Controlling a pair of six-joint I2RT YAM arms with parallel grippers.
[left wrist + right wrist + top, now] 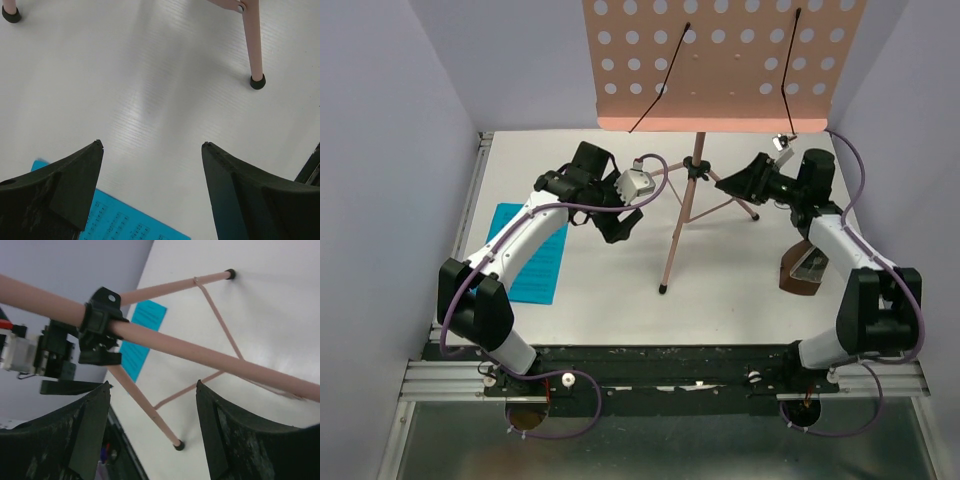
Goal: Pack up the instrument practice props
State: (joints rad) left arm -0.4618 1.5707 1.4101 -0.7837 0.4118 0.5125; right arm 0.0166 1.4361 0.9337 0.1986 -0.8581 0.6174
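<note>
Music stand [715,78]: it stands upright in the far middle of the table [720,310]. Its three thin legs are spread, and I think this alone keeps it standing, because no fingers touch it.
Stand pole [200,352]: in the right wrist view it crosses just ahead of the right fingertips, not between them.
Blue sheet [535,268]: it lies flat at the near left, partly under the left arm and well apart from the stand.
Brown block [798,278]: it sits on the table at the near right, partly hidden by the right forearm.
Right gripper [720,183]: its fingers are spread wide and hold nothing. They point at the pole near the black leg hub [100,325], probably to take the stand at its stiffest part.
Left gripper [620,232]: its fingers are also wide and empty. They hang over bare table between the sheet and one stand leg [252,45].
Step in hand: I judge that nothing is packed yet, and the stand comes first.
Risk: a push on the pole from one side may tip the light tripod.
</note>
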